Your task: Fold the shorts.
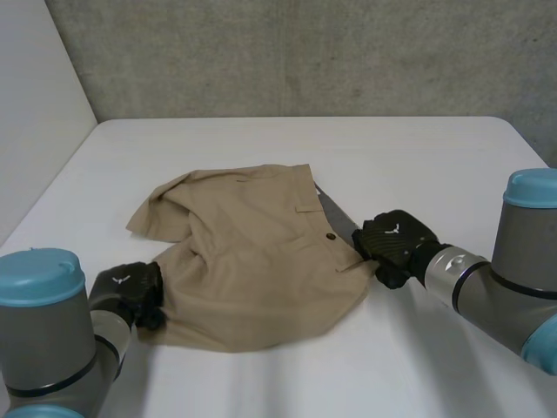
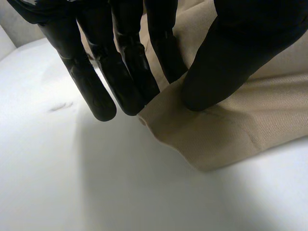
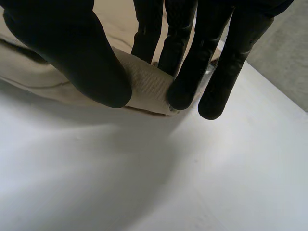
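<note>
Tan shorts (image 1: 252, 252) lie partly folded in the middle of the white table (image 1: 418, 157), one leg turned over at the far left. My left hand (image 1: 130, 292) is at the near left corner of the shorts (image 2: 231, 130). Its thumb (image 2: 221, 72) presses on top of the hem while its fingers (image 2: 125, 72) go under the edge, pinching it. My right hand (image 1: 392, 242) is at the right edge by the waistband. There its thumb (image 3: 82, 62) and fingers (image 3: 192, 67) pinch a rolled bit of the cloth (image 3: 144, 84).
A grey concrete wall (image 1: 305, 52) runs behind the table. A white panel (image 1: 35, 104) stands along the left side. Bare table surface lies around the shorts on all sides.
</note>
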